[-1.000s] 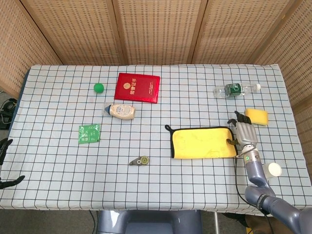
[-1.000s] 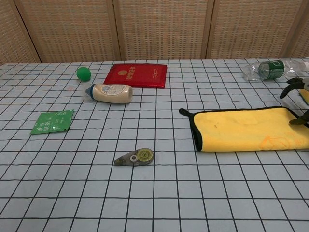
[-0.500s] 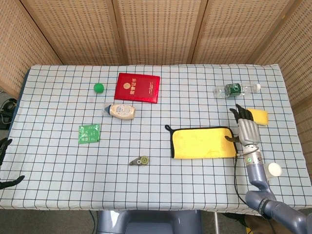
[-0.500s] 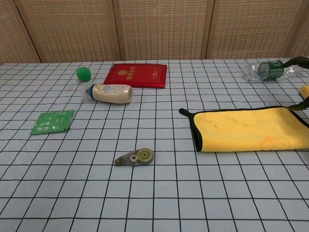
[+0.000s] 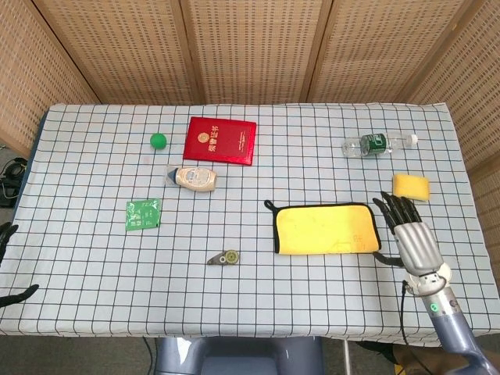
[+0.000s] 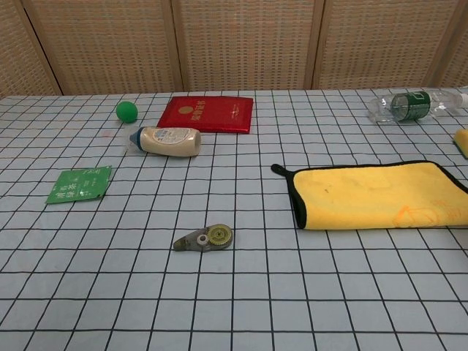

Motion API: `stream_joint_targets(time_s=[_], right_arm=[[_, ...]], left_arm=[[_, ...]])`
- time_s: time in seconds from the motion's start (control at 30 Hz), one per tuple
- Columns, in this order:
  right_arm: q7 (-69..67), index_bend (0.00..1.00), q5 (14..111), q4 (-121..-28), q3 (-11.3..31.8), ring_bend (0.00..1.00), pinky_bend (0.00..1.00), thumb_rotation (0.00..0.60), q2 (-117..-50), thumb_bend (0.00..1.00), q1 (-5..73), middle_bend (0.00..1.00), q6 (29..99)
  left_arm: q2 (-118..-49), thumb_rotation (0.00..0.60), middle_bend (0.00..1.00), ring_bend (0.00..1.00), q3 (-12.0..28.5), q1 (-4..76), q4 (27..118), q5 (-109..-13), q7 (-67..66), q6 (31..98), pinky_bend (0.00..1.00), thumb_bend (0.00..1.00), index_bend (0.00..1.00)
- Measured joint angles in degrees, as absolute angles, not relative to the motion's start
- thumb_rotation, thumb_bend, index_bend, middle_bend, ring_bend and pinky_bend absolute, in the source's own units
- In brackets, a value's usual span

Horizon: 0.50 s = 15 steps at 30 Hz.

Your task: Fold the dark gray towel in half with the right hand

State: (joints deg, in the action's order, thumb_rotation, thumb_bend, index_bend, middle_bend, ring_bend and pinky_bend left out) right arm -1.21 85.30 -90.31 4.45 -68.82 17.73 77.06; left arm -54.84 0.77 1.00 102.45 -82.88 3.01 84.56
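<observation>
Lying flat at the table's right side, the towel (image 5: 326, 229) shows its yellow face with a dark edge, seemingly folded once already. The right hand (image 5: 411, 238) hovers just beside its right edge, fingers spread, holding nothing. Probably only retreat remains. The chest view shows no hand; only the head view does.

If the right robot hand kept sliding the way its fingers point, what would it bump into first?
Probably the yellow sponge: the right robot hand has its fingers aimed up the table toward it. Its height above the cloth is unclear.
</observation>
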Motion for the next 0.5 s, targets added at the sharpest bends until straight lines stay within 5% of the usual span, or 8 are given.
stream_joint_targets(time_s=[0.5], right_arm=[[4.4,0.0,90.0,-95.1,0.9,0.0,0.0,0.6,-64.4,0.0,9.6,0.0,87.0]], left_arm=[[-55.2,0.6,0.0,0.0,0.9,-0.1,101.8,-83.9,2.6,87.2,0.0,0.0,0.0]])
